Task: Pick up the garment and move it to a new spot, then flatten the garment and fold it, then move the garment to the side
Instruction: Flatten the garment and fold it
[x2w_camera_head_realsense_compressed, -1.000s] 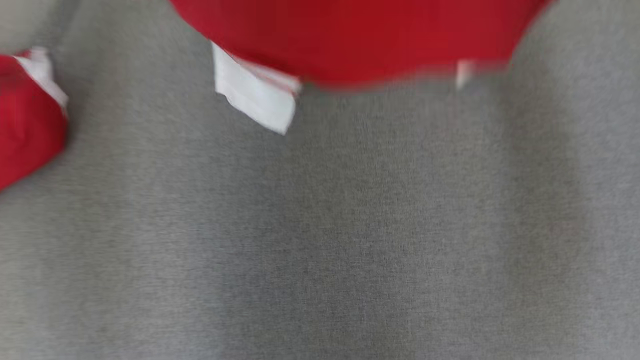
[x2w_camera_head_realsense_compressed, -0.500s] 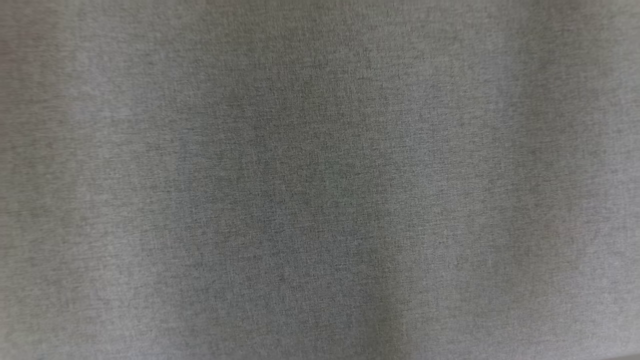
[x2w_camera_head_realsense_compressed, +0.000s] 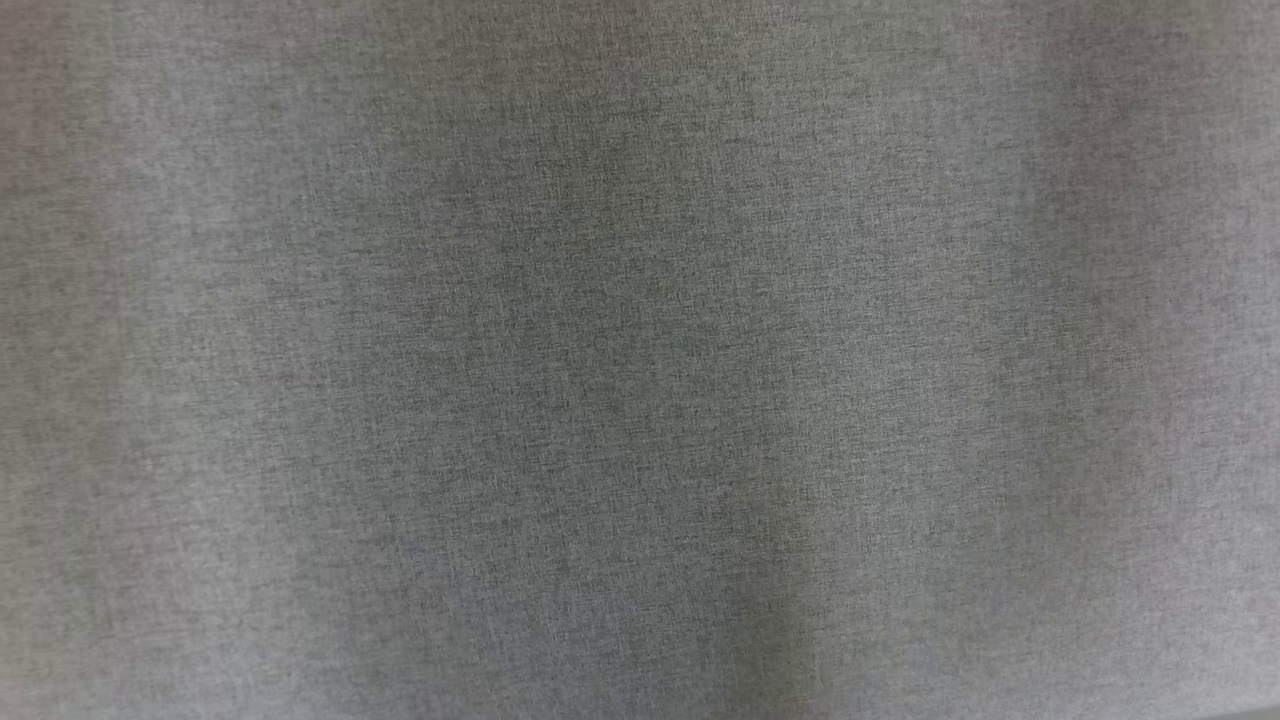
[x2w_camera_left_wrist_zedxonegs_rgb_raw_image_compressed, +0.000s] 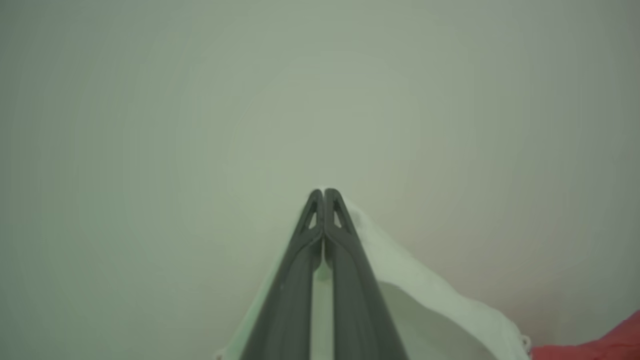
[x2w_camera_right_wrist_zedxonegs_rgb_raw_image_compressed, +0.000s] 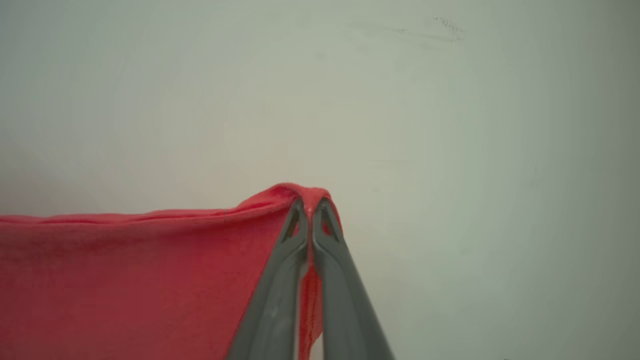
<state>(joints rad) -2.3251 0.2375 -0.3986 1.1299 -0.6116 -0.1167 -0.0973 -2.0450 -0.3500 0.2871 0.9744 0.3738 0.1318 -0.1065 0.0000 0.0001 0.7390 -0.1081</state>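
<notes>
Garment (x2w_camera_right_wrist_zedxonegs_rgb_raw_image_compressed: 125, 280), pinched by right gripper (x2w_camera_right_wrist_zedxonegs_rgb_raw_image_compressed: 311, 206), mostly cropped

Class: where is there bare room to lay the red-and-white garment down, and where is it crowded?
The grey woven surface lies bare out to the head view's edges. Crowded at the grippers: the left gripper pinches the garment's white trim, the right gripper its red cloth.

We look down on a grey woven cloth (x2w_camera_head_realsense_compressed: 640, 360), its fine weave slightly soft in focus. Broad shadow bands (x2w_camera_head_realsense_compressed: 600, 330) run top to bottom across it, darkest near the middle, with paler stretches toward the left and right edges.
</notes>
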